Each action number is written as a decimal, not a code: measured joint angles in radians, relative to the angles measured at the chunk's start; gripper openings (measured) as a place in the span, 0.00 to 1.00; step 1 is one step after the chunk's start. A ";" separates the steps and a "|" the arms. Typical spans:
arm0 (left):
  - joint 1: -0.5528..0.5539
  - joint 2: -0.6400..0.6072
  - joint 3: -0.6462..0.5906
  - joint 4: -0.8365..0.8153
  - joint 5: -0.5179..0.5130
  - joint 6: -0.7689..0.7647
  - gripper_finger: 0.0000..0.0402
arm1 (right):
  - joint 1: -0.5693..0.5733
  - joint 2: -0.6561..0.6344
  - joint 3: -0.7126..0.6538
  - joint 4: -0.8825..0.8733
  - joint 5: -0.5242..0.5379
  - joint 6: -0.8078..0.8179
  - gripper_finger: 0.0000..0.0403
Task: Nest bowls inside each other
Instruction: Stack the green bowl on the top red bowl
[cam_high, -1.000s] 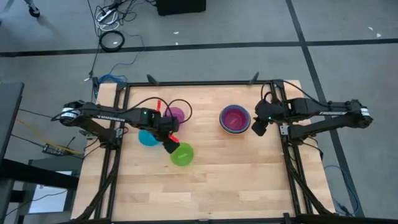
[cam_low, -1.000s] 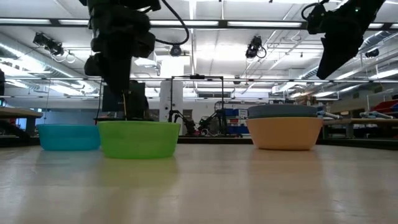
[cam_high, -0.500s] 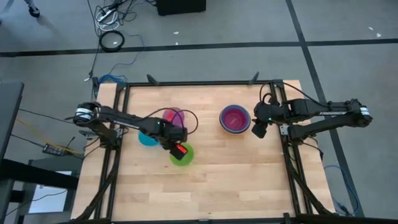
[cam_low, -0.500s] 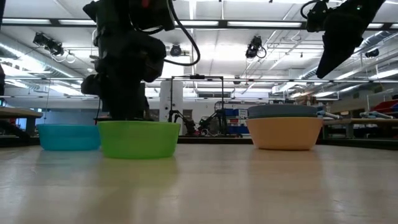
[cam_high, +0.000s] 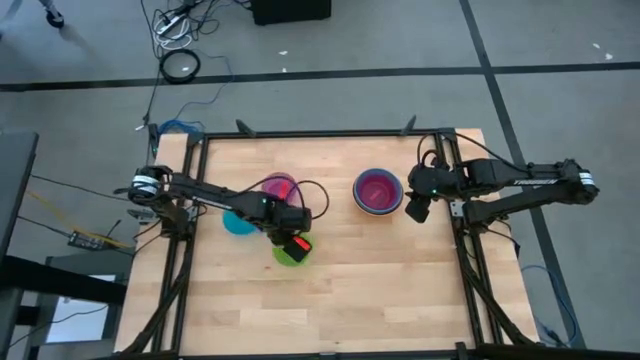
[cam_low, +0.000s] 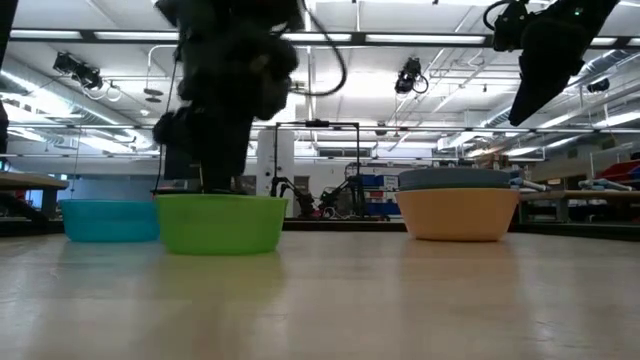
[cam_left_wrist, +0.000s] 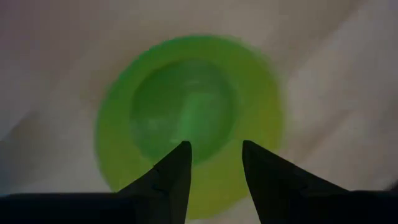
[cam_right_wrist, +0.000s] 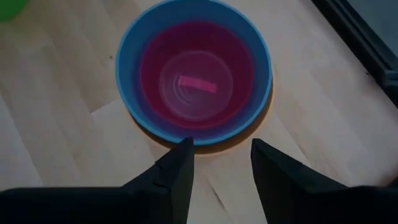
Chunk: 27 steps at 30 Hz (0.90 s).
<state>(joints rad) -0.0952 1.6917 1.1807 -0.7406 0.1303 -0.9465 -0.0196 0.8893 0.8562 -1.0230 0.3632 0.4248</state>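
A green bowl (cam_high: 289, 253) stands upright on the wooden table left of centre; it also shows in the left wrist view (cam_left_wrist: 186, 118) and the low view (cam_low: 222, 222). My left gripper (cam_high: 293, 241) hangs open just above it, fingers pointing down over its inside (cam_left_wrist: 214, 149). A cyan bowl (cam_high: 236, 222) and a purple bowl (cam_high: 281, 186) stand close by. At the right is a stack (cam_high: 377, 192): a blue bowl (cam_right_wrist: 194, 81) with a pink one inside, on an orange bowl (cam_low: 460, 215). My right gripper (cam_right_wrist: 221, 146) waits open beside the stack's right side.
Black frame rails (cam_high: 470, 250) run along the table's left and right sides. Bare wood (cam_high: 380, 290) lies on the near half of the table. The cyan and purple bowls stand close to the left arm's path.
My left gripper has gone toward the table's right and near edges and sunk a little, from between the cyan and green bowls to above the green bowl, rolling slightly. It stays open. The bowls have not moved.
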 joint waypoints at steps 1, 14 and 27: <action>-0.002 0.000 0.035 -0.029 -0.001 0.014 0.38 | 0.000 0.000 0.000 0.005 0.000 0.000 0.36; -0.007 0.013 0.109 -0.300 -0.191 0.073 0.38 | 0.000 0.000 0.000 0.041 0.000 -0.009 0.36; -0.011 0.155 0.072 -0.225 -0.141 0.111 0.38 | 0.000 0.000 0.000 0.042 0.000 -0.007 0.36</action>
<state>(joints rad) -0.1062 1.8464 1.2526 -0.9651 -0.0104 -0.8359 -0.0200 0.8891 0.8562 -0.9806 0.3634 0.4178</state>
